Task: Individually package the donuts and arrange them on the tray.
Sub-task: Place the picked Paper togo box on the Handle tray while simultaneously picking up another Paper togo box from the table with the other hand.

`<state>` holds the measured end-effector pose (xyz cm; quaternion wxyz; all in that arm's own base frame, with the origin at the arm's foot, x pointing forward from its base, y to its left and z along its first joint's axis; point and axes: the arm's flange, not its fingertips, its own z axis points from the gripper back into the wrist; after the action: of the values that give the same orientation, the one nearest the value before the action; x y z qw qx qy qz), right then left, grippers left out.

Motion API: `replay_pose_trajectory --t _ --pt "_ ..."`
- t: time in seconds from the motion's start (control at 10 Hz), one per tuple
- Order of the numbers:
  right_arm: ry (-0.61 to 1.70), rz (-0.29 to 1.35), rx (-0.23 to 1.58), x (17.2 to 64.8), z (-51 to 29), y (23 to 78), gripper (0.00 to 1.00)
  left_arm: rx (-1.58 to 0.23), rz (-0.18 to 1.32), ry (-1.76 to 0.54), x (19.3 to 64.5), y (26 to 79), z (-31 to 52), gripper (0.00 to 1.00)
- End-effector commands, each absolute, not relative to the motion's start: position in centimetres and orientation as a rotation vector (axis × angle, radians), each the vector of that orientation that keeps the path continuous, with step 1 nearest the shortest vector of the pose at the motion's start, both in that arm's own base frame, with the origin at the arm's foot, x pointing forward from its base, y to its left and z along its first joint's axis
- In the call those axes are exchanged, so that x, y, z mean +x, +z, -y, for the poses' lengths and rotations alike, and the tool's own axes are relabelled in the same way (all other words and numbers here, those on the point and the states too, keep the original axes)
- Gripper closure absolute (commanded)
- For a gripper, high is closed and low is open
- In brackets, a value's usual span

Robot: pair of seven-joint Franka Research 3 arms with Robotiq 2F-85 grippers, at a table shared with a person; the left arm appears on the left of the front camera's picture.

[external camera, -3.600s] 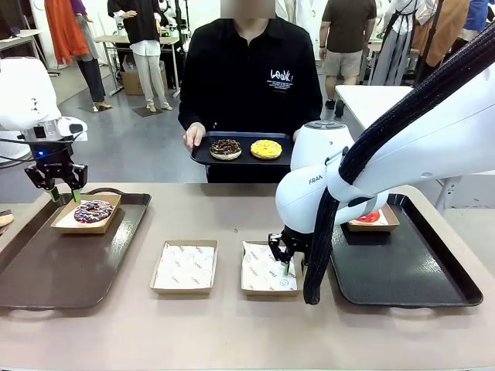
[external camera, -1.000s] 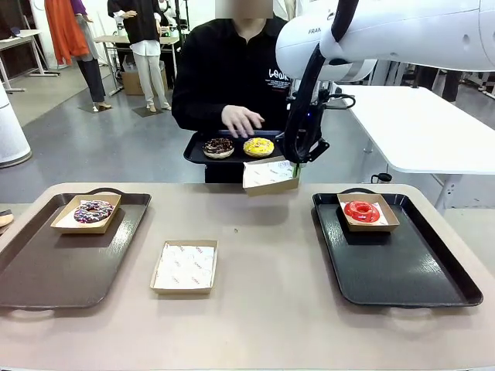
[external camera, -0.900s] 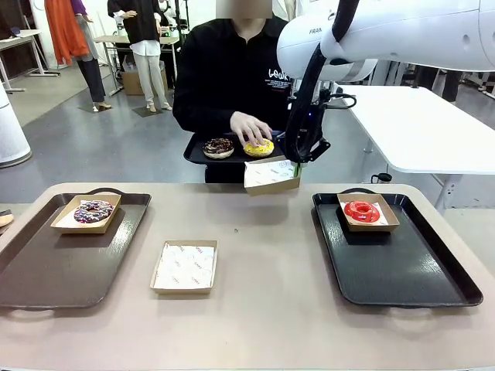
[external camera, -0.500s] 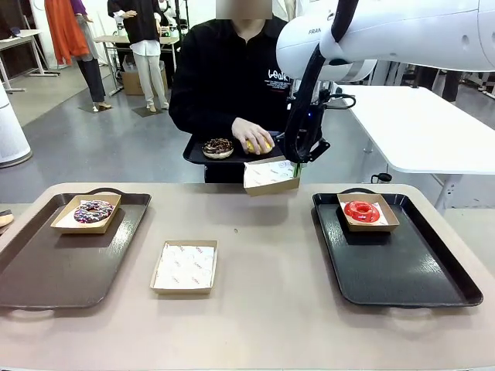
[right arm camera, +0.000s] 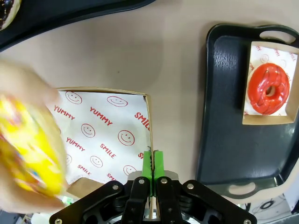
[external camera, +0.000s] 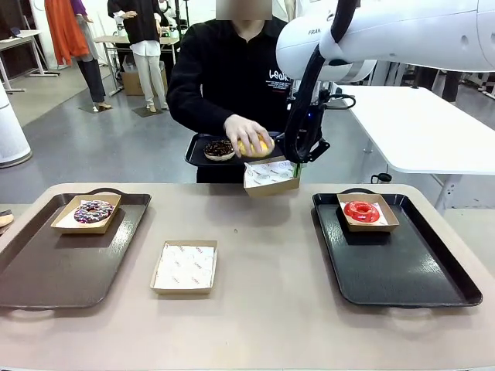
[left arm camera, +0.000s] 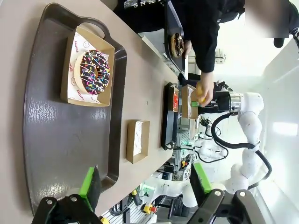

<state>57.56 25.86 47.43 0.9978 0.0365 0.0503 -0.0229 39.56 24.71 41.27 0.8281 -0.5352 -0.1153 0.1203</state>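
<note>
My right gripper [external camera: 295, 160] is shut on the wall of a paper-lined cardboard box [external camera: 271, 175], held in the air near the person. In the right wrist view the gripper [right arm camera: 153, 163] pinches the box [right arm camera: 100, 135] rim. The person's hand holds the yellow donut [external camera: 255, 145] just over that box; it is blurred at close range [right arm camera: 28, 140]. The chocolate donut [external camera: 219, 148] lies on the person's hand-held tray [external camera: 197, 158]. The purple donut [external camera: 93, 211] sits boxed on the left tray [external camera: 46, 270]. The red donut [external camera: 362, 210] sits boxed on the right tray [external camera: 402, 270]. My left gripper [left arm camera: 145, 179] is held open off to the left of the left tray [left arm camera: 60, 140].
An empty lined box [external camera: 185, 266] lies on the table between the two trays. Most of both trays is bare. A white table [external camera: 425, 124] stands behind at the right, and people stand farther back.
The right arm carried the box from the table up to the person. The person's hand picked the yellow donut off the hand-held tray and moved it over the box. The left arm left the front view.
</note>
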Motion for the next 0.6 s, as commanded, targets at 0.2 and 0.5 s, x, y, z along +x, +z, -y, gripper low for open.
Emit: replay_pose_trajectory --t 0.2,0.5 --pt "-0.052 -0.1 0.075 57.55 -25.85 47.51 1.0 -1.143 0.256 0.247 39.05 41.4 -24.61 0.0" --pt "-0.052 -0.1 0.075 57.55 -25.85 47.51 1.0 -1.143 0.256 0.247 39.05 41.4 -24.61 0.0"
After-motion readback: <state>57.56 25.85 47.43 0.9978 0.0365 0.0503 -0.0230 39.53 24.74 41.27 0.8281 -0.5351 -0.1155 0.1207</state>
